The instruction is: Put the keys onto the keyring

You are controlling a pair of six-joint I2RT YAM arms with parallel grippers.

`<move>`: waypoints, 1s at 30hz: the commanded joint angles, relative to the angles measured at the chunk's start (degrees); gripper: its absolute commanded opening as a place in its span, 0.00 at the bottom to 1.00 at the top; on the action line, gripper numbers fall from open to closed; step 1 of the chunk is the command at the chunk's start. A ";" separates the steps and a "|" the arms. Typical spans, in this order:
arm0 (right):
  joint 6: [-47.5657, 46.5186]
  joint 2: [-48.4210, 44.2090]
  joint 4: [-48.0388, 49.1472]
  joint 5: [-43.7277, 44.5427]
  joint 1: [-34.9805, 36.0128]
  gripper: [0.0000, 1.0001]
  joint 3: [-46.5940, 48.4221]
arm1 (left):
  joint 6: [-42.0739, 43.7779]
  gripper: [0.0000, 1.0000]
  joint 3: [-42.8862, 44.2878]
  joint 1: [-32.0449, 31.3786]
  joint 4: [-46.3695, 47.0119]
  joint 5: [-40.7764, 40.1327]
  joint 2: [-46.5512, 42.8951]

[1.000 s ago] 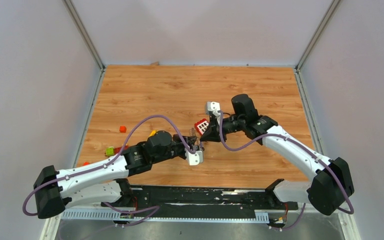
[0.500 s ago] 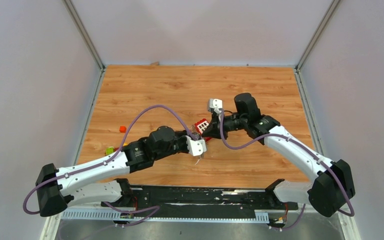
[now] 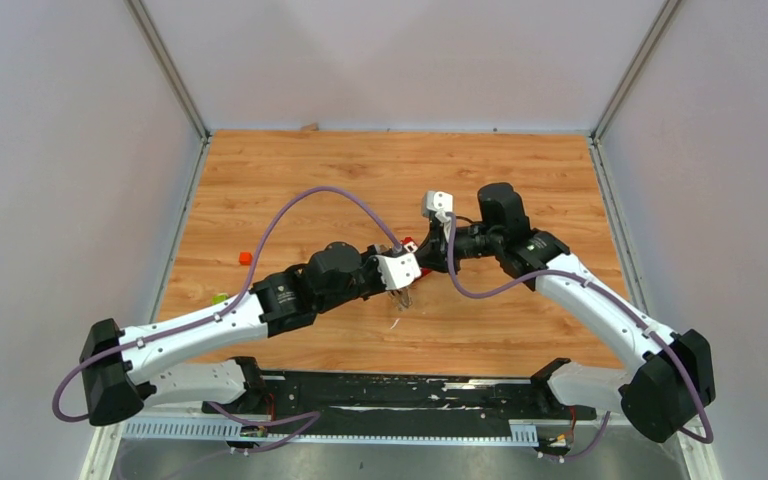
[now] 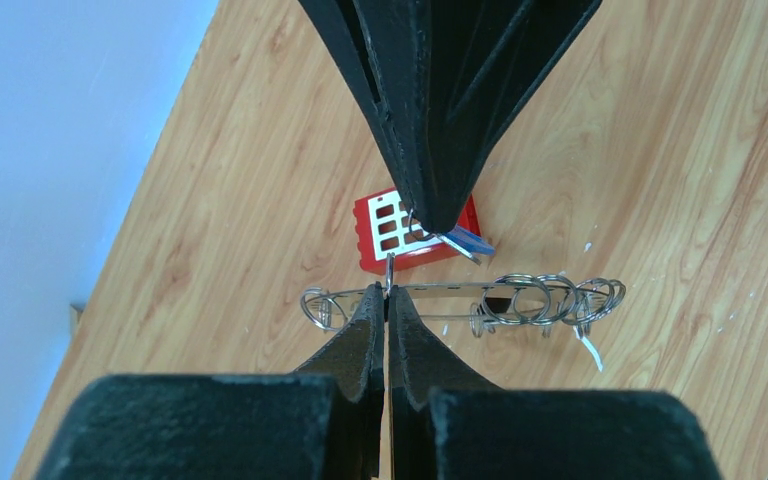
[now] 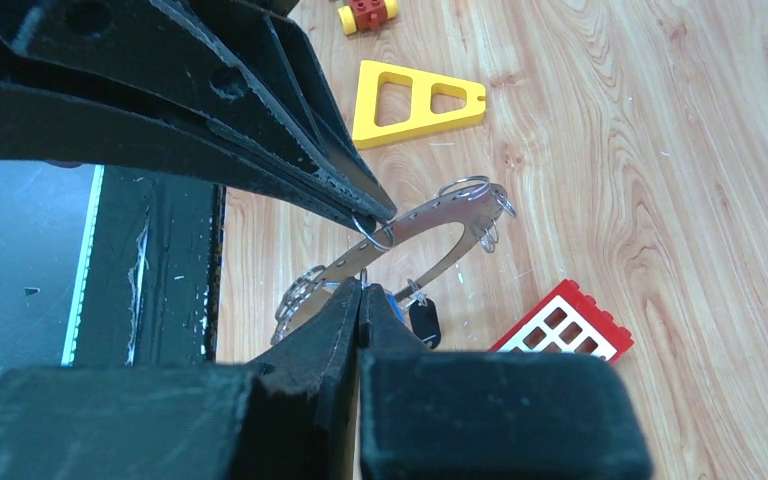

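Note:
The keyring [image 5: 430,215], a flat grey metal band fringed with small split rings, hangs in the air between both grippers; in the left wrist view the keyring [image 4: 520,290] shows edge-on. My left gripper [image 4: 387,292] is shut on one of its small rings. My right gripper [image 5: 361,290] is shut on a thin ring carrying the blue key [image 5: 392,302], right against the band. The black key [image 5: 423,322] dangles just below the band. In the top view the left gripper [image 3: 407,283] and right gripper [image 3: 423,262] meet tip to tip at mid-table.
A red block with white squares [image 5: 560,325] lies on the wood under the grippers. A yellow triangular frame [image 5: 415,100] and a red-and-yellow toy bit [image 5: 365,12] lie toward the left arm. An orange bit [image 3: 245,257] and a green bit [image 3: 218,298] sit at the table's left.
Both grippers have shifted a little away from the bases, still shut and tip to tip. The left arm now covers the yellow frame and most of the red block in the top view.

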 commanded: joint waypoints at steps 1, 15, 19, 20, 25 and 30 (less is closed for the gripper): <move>2.78 0.09 2.38 -1.35 -0.20 0.00 3.35 | -4.17 0.00 3.02 -0.37 1.71 -1.76 0.84; 5.38 2.66 3.35 -2.77 -0.35 0.00 4.01 | -4.40 0.00 3.42 -0.29 1.84 -2.20 1.14; 5.64 3.34 3.47 -3.29 -0.37 0.00 4.15 | -4.58 0.00 3.52 -0.31 1.81 -2.26 1.06; 5.76 3.45 3.53 -3.30 -0.36 0.00 4.11 | -4.59 0.00 3.52 -0.37 1.80 -2.15 1.02; 5.96 3.77 3.65 -3.82 -0.36 0.00 4.34 | -4.55 0.00 3.43 -0.32 1.72 -1.66 0.98; 6.25 4.06 3.84 -4.22 -0.41 0.00 4.46 | -4.57 0.00 3.51 -0.34 1.62 -1.33 0.96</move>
